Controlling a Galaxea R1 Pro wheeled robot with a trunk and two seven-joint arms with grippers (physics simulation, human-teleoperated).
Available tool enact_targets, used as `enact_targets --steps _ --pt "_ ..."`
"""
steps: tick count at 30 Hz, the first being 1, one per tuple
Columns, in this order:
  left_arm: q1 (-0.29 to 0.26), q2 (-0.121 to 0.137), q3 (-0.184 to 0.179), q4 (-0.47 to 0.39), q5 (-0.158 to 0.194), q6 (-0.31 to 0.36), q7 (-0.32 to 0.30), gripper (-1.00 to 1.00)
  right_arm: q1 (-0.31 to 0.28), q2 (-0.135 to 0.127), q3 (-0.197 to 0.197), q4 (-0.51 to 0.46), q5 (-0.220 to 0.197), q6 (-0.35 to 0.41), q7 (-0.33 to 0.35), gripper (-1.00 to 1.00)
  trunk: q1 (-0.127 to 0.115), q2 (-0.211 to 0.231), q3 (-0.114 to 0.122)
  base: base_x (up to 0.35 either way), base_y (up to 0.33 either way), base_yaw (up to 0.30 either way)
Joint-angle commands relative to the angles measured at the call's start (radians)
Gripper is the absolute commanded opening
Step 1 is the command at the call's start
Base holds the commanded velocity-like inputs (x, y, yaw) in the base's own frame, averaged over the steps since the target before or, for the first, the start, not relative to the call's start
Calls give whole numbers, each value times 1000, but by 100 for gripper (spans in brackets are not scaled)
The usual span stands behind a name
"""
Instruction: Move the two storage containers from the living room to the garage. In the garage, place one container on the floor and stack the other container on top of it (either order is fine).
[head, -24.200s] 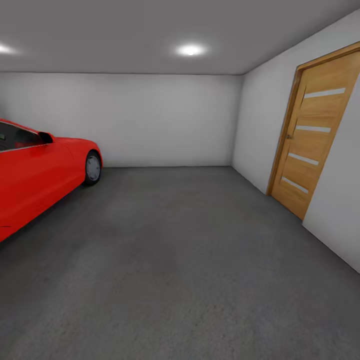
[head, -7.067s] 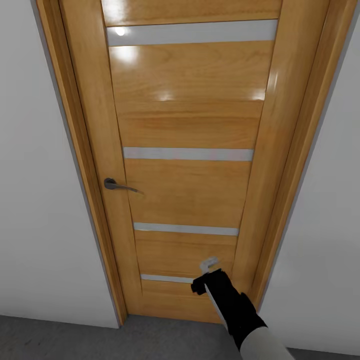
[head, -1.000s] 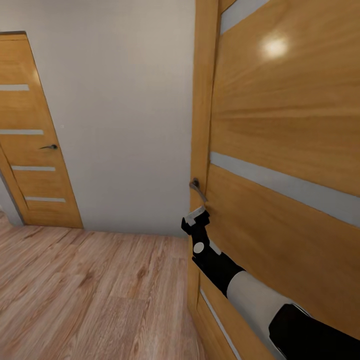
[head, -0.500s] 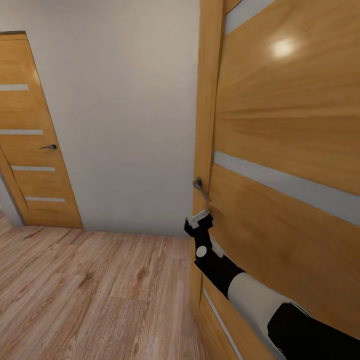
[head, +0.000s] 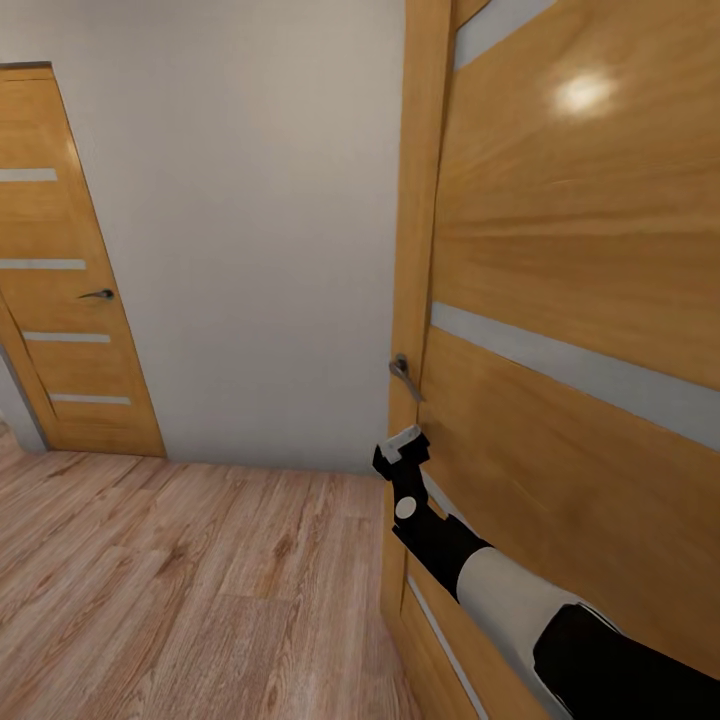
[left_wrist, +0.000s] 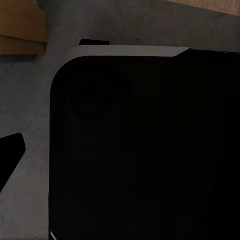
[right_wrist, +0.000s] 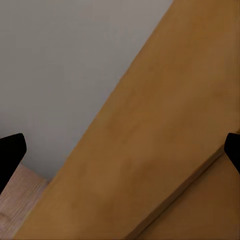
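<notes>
Head view, far left: a closed wooden door (head: 65, 270) with pale glass slits and a dark handle is standing in the white wall (head: 250, 230).
Floor: light wood planks (head: 180, 580) are running from that door toward the open door.
Open door: a wooden door (head: 580, 330) is swinging at a slant at the right, its metal handle (head: 402, 372) sticking out.
Right end effector (head: 404, 443): it is hovering just below the handle, near the door's edge; its fingertips are spread apart in the right wrist view (right_wrist: 120, 150), nothing between them.
Left end effector: cannot tell its state; the left wrist view is showing a dark rounded body (left_wrist: 145, 145) over grey ground.
Storage containers: not in sight, whereabouts unknown.
</notes>
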Motion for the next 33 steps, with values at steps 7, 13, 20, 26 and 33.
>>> enact_targets --steps 7,13,20,26,33 --pt "0 0 2 0 6 -3 0 100 -1 0 -2 2 3 -4 -12 100 0 0 -1 0 0 0" --pt "0 0 2 0 6 -3 -1 100 -1 0 -2 3 2 -2 -14 100 0 0 -1 0 0 0" --pt "0 0 2 0 5 -3 0 100 -1 0 -2 2 2 -4 -16 100 0 0 -1 0 0 0" --pt "0 0 2 0 5 -3 0 100 -2 -59 -48 2 2 -8 -16 100 0 0 -1 0 0 0" --pt "0 0 2 0 5 -3 0 100 -29 -126 -114 3 1 -7 -2 100 0 0 -1 0 0 0"
